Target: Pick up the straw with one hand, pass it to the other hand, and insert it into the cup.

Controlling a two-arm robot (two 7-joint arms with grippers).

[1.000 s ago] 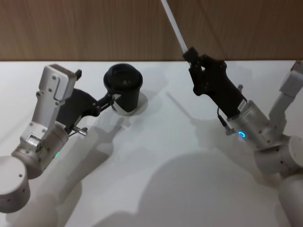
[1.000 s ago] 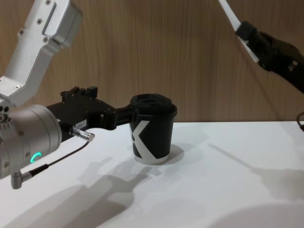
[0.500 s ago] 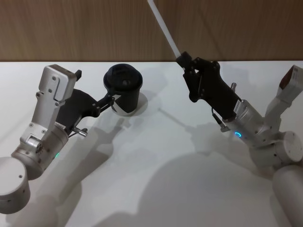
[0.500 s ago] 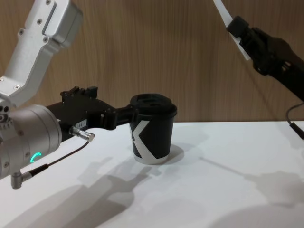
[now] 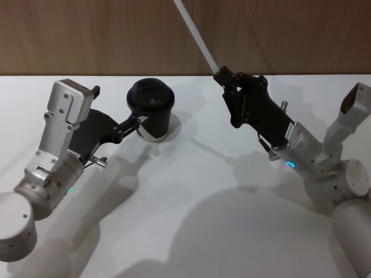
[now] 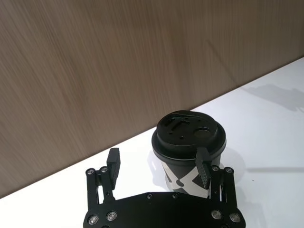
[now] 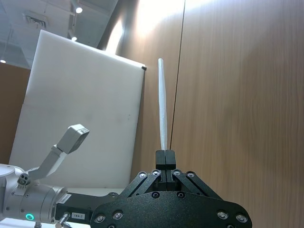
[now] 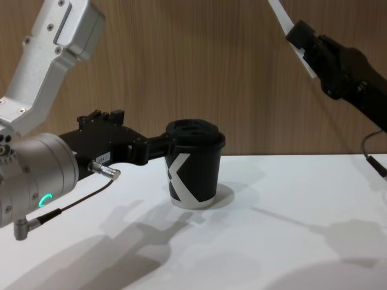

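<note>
Straw point(image 5: 197, 36), in the head view, is being held clamped in the right pincer point(image 5: 222, 77), high over the desk point(image 5: 191, 191). Its long axis is being tilted, with the long free part running up and away toward the wooden wall point(image 5: 290, 35). The cup point(image 5: 152, 110) is standing upright on the desk, left of that pincer and lower, well apart from it. The left pincer point(image 5: 137, 122) is being rested just beside the cup, one fingertip seeming to touch its side.

From the left wrist, the left pincer's fingers point(image 6: 113, 162) are being shown apart, gripping nothing. The cup is standing beyond them, off toward one finger rather than centred between the two. Its lid point(image 6: 190, 135) is facing up, with a small round opening in it.

From the right wrist, the two fingers are being pressed together on the straw near one end, and nearly the whole length is sticking out past the tips.

In the chest view, a short stub of straw is being shown below the right pincer, pointing down and to the right, away from the cup. The coming move is judged to turn on this. The straw would need to be swung nearer upright, then carried leftward and down until the stub is over the lid's opening.
</note>
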